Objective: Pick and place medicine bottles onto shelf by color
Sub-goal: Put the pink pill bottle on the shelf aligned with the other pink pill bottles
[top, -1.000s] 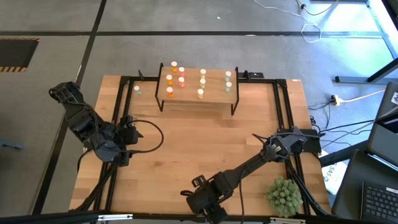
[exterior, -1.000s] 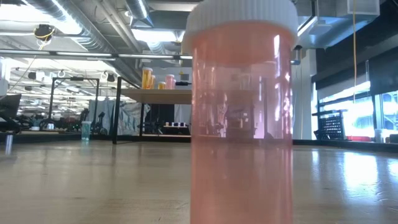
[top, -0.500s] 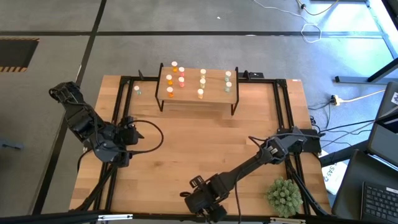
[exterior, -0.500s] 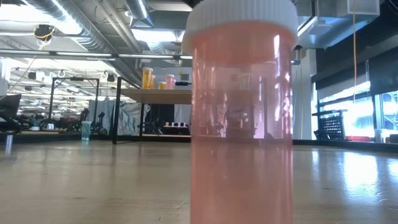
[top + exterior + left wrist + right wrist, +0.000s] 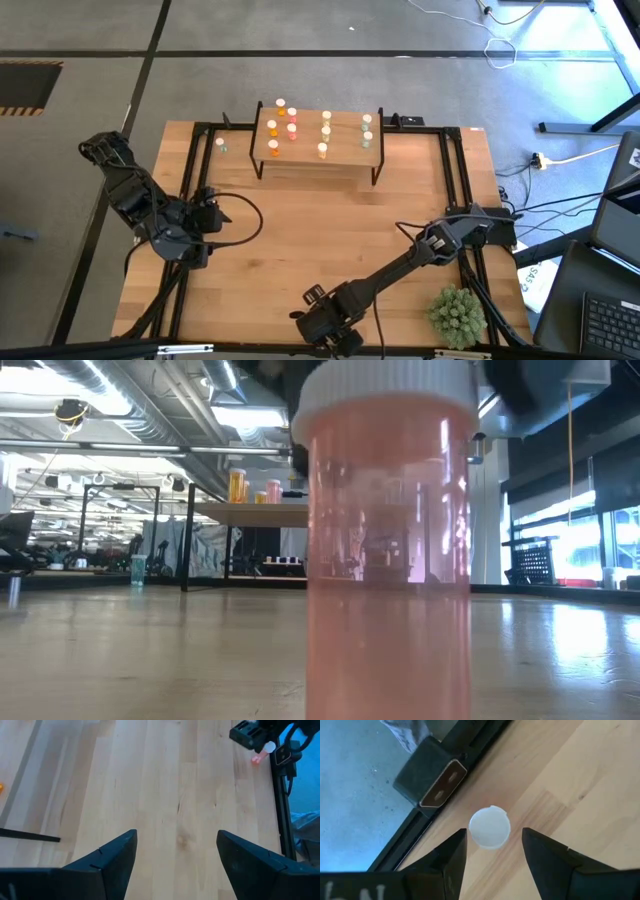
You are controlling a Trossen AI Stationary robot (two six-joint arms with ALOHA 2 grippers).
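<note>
Right gripper [image 5: 492,851] hangs over the near edge of the worktop [image 5: 330,230], well apart from the shelf [image 5: 318,148] on the side opposite it. Its jaws stand part open. Seen from the right wrist, a pink bottle [image 5: 490,827] stands upright directly below, white cap facing the camera, centred in the gap between the two fingers [image 5: 451,857]; whether a finger touches the cap cannot be told. In the low view the same bottle [image 5: 388,550] fills the middle of the picture, translucent pink body under a ribbed white cap, with dark gripper parts at the top edge above it.

Readable writing: none on the bottle or cap. White letters show on the right gripper body at the edge of its wrist view, too cropped to read.

Shelf: about ten small bottles [image 5: 292,128] stand on it in rows, orange and red-pink toward one end, pale yellow in the middle, pale green toward the other end. One further pale bottle [image 5: 221,145] stands on the worktop just beside the shelf's orange end.

Left gripper [image 5: 176,847] rests over bare worktop, well apart from the shelf, jaws released and empty.

A spiky green plant ball [image 5: 457,313] sits near the right arm, far from the shelf. Black frame rails [image 5: 452,180] run along the worktop beside the shelf. A dark block [image 5: 430,780] sits on the rail just beyond the pink bottle.
</note>
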